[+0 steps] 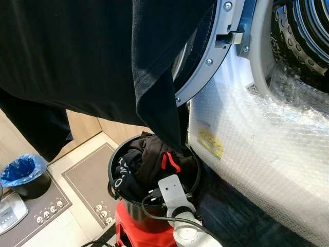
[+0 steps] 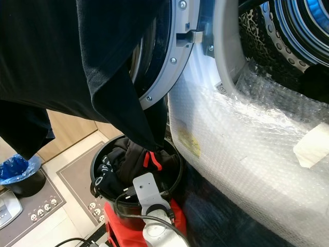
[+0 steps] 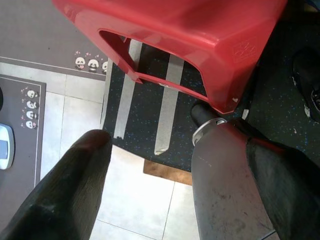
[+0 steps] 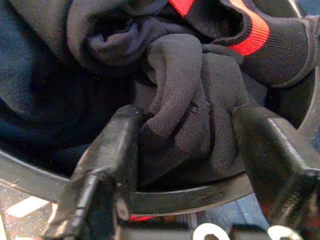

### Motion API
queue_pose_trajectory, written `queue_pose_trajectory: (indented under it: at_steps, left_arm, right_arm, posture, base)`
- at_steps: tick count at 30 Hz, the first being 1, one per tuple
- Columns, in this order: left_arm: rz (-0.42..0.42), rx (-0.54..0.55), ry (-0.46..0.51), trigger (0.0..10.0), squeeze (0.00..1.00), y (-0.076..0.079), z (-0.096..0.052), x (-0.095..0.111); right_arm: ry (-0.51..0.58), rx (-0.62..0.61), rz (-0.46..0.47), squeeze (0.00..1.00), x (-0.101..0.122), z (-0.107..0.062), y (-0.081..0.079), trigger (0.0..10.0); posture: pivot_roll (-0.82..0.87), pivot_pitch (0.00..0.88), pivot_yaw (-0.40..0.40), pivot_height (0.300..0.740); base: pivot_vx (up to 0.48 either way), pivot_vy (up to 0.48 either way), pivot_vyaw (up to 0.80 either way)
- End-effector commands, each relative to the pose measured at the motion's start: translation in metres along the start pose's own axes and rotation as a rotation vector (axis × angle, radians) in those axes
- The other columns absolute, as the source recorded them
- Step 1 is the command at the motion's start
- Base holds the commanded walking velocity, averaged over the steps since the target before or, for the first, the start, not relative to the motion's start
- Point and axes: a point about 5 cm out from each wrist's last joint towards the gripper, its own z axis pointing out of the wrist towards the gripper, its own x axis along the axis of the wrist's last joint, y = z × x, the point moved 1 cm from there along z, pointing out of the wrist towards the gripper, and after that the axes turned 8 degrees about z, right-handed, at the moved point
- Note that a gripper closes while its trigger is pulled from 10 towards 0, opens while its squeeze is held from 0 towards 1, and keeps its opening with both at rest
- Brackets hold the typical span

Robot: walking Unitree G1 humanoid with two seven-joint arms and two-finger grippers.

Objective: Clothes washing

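Note:
A large black garment (image 1: 92, 56) hangs across the top of the eye views, its lower corner trailing into a black bucket (image 1: 114, 154). The bucket holds dark clothes (image 1: 149, 154), one with red stripes (image 4: 255, 35), and stands on a red stool (image 1: 139, 234). My right wrist (image 1: 172, 190) reaches down into the bucket. In the right wrist view the right gripper (image 4: 187, 117) is open around a bunched fold of dark mesh cloth (image 4: 185, 90). My left gripper (image 3: 175, 142) hangs open over the floor beside the red stool (image 3: 200, 35), holding nothing.
The washer's round door (image 1: 216, 51) stands open behind the garment, with the drum (image 1: 303, 36) at top right. Bubble wrap (image 1: 257, 144) covers the washer's front. A blue-lined bin (image 1: 23, 172), a scale (image 1: 7, 213) and a grey mat (image 1: 87, 180) lie on the left.

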Motion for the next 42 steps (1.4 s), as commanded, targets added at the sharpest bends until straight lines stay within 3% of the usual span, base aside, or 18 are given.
queue_pose_trajectory:
  at_steps: [1,24,42]
  left_arm:
    - [-0.011,-0.174,-0.161,10.0,0.00,0.054,-0.017,-0.040]
    - [-0.003,-0.164,-0.152,10.0,0.00,0.047,-0.013,-0.033]
    - [-0.003,-0.164,-0.152,10.0,0.00,0.047,-0.013,-0.033]
  right_arm:
    - [-0.044,0.088,0.186,0.00,0.015,-0.013,-0.044,0.0]
    - [0.085,0.126,0.188,0.00,0.035,-0.010,-0.037,0.0]
    - [0.085,0.126,0.188,0.00,0.035,-0.010,-0.037,0.0]
  posture:
    - [0.00,0.225,-0.043,0.740]
    - [-0.03,0.174,-0.046,0.740]
    - [-0.03,0.174,-0.046,0.740]
  base:
    - [0.000,0.000,0.00]
    - [0.000,0.000,0.00]
    - [0.000,0.000,0.00]
